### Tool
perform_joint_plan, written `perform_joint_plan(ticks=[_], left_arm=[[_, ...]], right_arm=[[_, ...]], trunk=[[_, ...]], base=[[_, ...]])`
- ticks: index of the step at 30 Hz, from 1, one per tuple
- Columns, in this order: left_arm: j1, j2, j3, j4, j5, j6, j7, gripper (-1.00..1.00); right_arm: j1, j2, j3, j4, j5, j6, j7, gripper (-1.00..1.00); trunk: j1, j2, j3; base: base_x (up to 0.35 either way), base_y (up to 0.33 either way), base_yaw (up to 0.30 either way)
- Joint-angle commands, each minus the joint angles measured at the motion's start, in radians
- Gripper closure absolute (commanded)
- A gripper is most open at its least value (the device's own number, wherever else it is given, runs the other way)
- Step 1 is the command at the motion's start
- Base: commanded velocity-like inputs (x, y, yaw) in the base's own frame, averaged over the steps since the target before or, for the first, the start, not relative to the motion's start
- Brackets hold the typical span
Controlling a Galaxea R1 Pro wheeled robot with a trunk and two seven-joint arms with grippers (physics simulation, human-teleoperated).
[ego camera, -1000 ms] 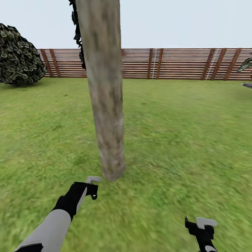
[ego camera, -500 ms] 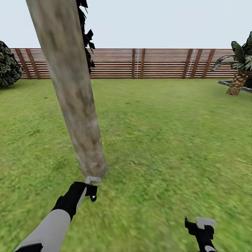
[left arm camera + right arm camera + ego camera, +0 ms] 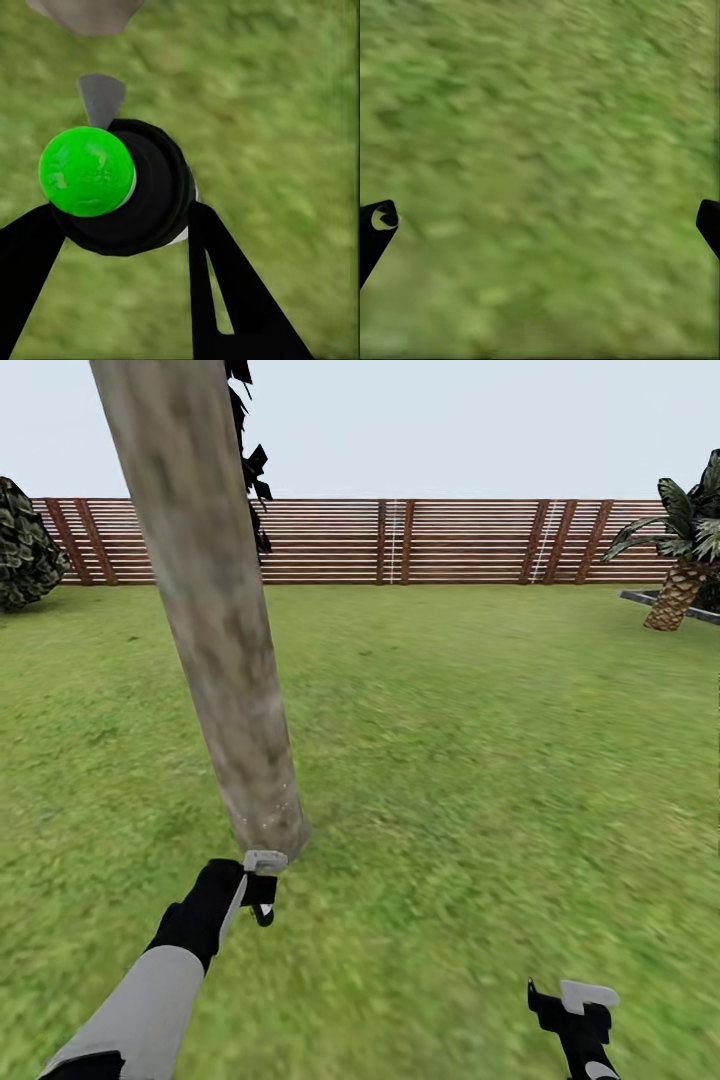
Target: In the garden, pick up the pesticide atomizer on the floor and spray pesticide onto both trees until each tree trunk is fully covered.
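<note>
A thick grey-brown tree trunk [image 3: 225, 630] rises from the lawn just ahead on the left, with dark jagged foliage [image 3: 248, 460] behind its top. My left gripper [image 3: 258, 888] is shut on the pesticide atomizer [image 3: 142, 191]. The atomizer is a black round body with a bright green ball and a grey nozzle [image 3: 265, 859]. The nozzle sits right at the foot of the trunk [image 3: 86, 11]. My right gripper [image 3: 574, 1002] hangs low at the right over grass. Its fingertips [image 3: 376, 221] are spread wide and it is open with nothing between them.
A brown slatted fence [image 3: 450, 540] closes the lawn at the back. A round bush [image 3: 25, 545] stands far left. A palm-like plant [image 3: 685, 565] stands far right beside a grey paving edge [image 3: 645, 598]. Open grass [image 3: 470, 760] lies right of the trunk.
The camera swung right, so the trunk and bush slid left and the palm plant came into view. My left gripper with the atomizer rose slightly toward the trunk's foot. The right arm stayed put.
</note>
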Motion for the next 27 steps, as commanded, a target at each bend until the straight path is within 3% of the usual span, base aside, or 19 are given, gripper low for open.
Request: perform_joint_plan(ticks=[1,3,5,6,8,10,14,15,17,19,21,25,27], left_arm=[[-0.009,0.002,0.009,-0.023,-0.014,0.027,-0.010,1.00],[-0.014,0.023,0.013,-0.057,-0.016,0.073,-0.011,1.00],[-0.014,0.075,0.014,-0.084,-0.011,0.120,-0.014,1.00],[-0.017,0.083,0.010,-0.092,-0.010,0.134,-0.014,1.00],[-0.073,0.032,0.006,-0.097,-0.012,0.142,-0.012,1.00],[-0.105,0.037,0.010,-0.100,-0.014,0.159,-0.011,1.00],[-0.127,0.153,0.015,-0.102,-0.010,0.217,-0.017,1.00],[-0.126,0.162,0.015,-0.102,-0.010,0.219,-0.018,1.00],[-0.130,0.152,0.008,-0.102,-0.010,0.222,-0.019,1.00],[-0.132,0.114,0.004,-0.102,-0.011,0.222,-0.018,1.00],[-0.134,0.036,0.000,-0.103,-0.016,0.222,-0.018,1.00],[-0.134,0.035,0.002,-0.104,-0.019,0.224,-0.018,1.00],[-0.134,0.066,0.005,-0.110,-0.017,0.224,-0.018,1.00]], right_arm=[[0.000,0.000,0.009,0.000,-0.008,-0.002,-0.003,-1.00],[0.000,0.000,0.009,0.000,-0.008,-0.002,-0.003,-1.00],[0.000,0.000,0.009,0.000,-0.008,-0.002,-0.003,-1.00],[0.000,0.000,0.009,0.000,-0.008,-0.001,-0.003,-1.00],[0.000,0.000,0.009,0.000,-0.008,-0.001,-0.003,-1.00],[0.000,0.000,0.009,0.000,-0.008,-0.002,-0.003,-1.00],[0.000,0.000,0.009,0.000,-0.008,-0.002,-0.003,-1.00],[0.000,0.000,0.009,0.000,-0.009,-0.001,-0.003,-1.00],[0.000,0.000,0.009,0.000,-0.008,-0.001,-0.003,-1.00],[0.000,0.000,0.009,0.000,-0.008,-0.001,-0.003,-1.00],[0.000,-0.001,0.009,0.000,-0.008,-0.002,-0.003,-1.00],[0.000,-0.001,0.009,0.000,-0.008,-0.001,-0.003,-1.00],[0.000,-0.001,0.009,0.000,-0.008,-0.001,-0.003,-1.00]], trunk=[[0.000,0.000,-0.001],[0.000,0.000,-0.001],[0.000,0.000,-0.001],[0.000,0.000,-0.001],[0.000,0.000,-0.001],[0.000,0.000,-0.001],[0.000,0.000,-0.001],[0.000,0.000,-0.001],[0.000,0.000,-0.001],[0.000,0.000,-0.001],[0.000,0.000,-0.001],[0.000,0.000,-0.001],[0.000,0.000,-0.001]], base=[[-0.031,0.000,0.000],[-0.013,0.000,0.000],[-0.004,0.000,0.000],[0.000,0.000,0.000],[0.000,0.000,0.120],[0.000,0.000,0.242],[0.000,0.000,0.176],[0.000,0.000,0.047],[0.000,0.000,0.013],[0.000,0.000,0.005],[0.000,0.000,0.001],[0.000,0.000,0.000],[0.021,-0.052,0.000]])
